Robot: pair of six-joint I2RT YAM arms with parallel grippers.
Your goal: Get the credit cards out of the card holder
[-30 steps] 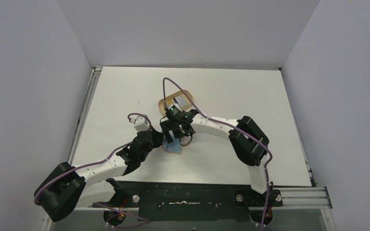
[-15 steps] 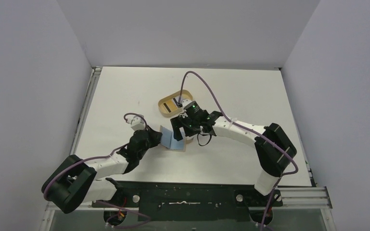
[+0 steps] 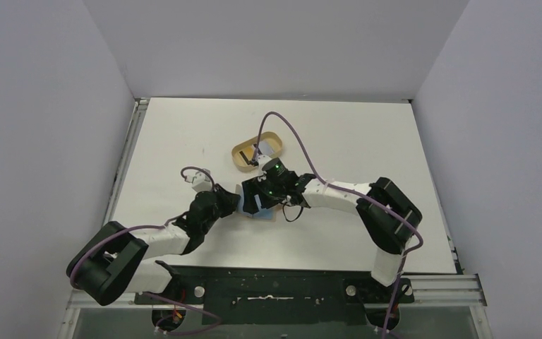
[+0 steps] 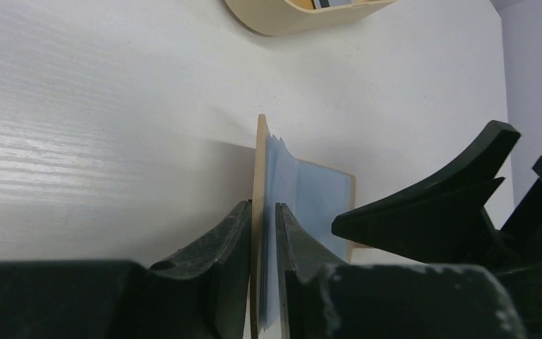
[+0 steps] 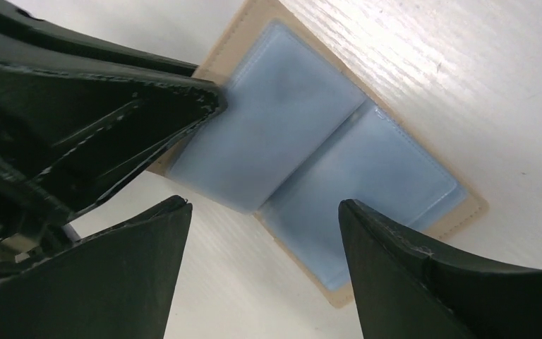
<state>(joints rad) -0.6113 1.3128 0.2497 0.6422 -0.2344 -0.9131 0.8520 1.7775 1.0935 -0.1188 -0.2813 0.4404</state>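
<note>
White tabletop between grey walls fills the overhead view. The card holder lies spread open near the middle, with the left gripper at its left side and the right gripper over it. Just behind, an oval wooden tray holds a pale credit card.

From the left wrist, the left gripper's two fingers are pinched onto one tan flap, which stands upright off the table with the light blue pockets fanned beside it.

From the right wrist, the right gripper's jaws stand wide apart above the open blue inside, holding nothing.
</note>
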